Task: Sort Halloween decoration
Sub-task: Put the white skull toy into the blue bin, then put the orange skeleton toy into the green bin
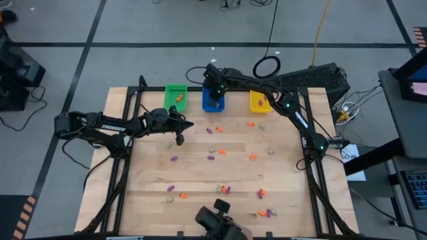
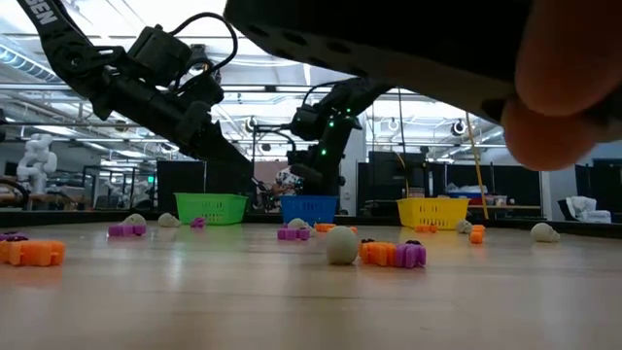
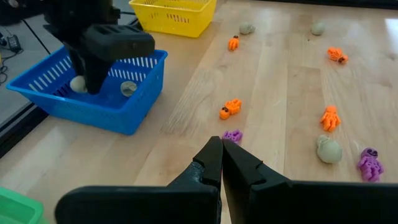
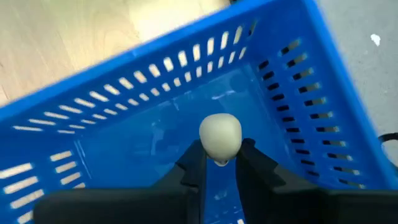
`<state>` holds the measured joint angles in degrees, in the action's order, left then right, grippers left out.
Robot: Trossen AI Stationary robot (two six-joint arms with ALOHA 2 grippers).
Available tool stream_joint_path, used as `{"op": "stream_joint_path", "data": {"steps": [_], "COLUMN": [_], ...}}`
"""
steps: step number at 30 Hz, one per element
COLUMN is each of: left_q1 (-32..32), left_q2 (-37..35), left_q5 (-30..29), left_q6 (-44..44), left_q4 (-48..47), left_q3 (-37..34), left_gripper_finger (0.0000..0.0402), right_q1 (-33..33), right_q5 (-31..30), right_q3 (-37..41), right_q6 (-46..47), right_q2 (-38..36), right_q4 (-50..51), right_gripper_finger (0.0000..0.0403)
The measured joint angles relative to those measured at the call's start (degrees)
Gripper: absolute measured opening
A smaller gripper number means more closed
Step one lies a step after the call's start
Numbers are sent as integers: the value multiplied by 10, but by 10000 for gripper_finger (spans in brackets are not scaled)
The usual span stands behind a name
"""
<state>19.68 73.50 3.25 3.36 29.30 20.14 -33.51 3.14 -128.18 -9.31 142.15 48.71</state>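
A pale skull trinket point(image 4: 220, 137) is pinched between the fingertips of the right gripper point(image 4: 220, 160), which is held inside the blue bin point(image 4: 298, 93) — just above its floor, as far as the wrist view allows. The remaining Halloween decoration point(image 1: 219, 151) is scattered over the wooden table point(image 1: 147, 193) on the near side of the blue bin: small orange, purple and grey-beige pieces, most lying apart and a few in little clusters. At least one more pale piece point(image 3: 128, 88) is seen on the bin's floor. A green bin point(image 1: 175, 95) is set to one side of the blue bin and a yellow bin point(image 1: 259, 101) to the other, all three in a row along the table's far edge. The left gripper point(image 3: 221, 149) is held over the table, off to the green bin's side of the blue bin, with its fingers pressed together on nothing — a purple trinket point(image 3: 232, 135) lies just beyond its tips.
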Motion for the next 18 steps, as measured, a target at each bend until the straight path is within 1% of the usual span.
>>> {"op": "stream_joint_path", "data": {"steps": [2, 5, 10, 14, 16, 18], "left_q1": [0, 0, 0, 0, 0, 0], "left_q2": [0, 0, 0, 0, 0, 0], "left_q5": [0, 0, 0, 0, 0, 0], "left_q6": [0, 0, 0, 0, 0, 0], "left_q4": [0, 0, 0, 0, 0, 0], "left_q3": [0, 0, 0, 0, 0, 0], "left_gripper_finger": [11, 11, 11, 11, 11, 11], "right_q1": [-2, -2, -1, 3, 4, 5], "right_q5": [-1, -2, -2, -2, 0, 0], "right_q3": [0, 0, 0, 0, 0, 0], "right_q6": [0, 0, 0, 8, 16, 24], "right_q2": [1, -2, -5, -25, -37, -50], "right_q4": [2, 0, 5, 20, 32, 47], "right_gripper_finger": [51, 68, 118, 155, 163, 159]}}
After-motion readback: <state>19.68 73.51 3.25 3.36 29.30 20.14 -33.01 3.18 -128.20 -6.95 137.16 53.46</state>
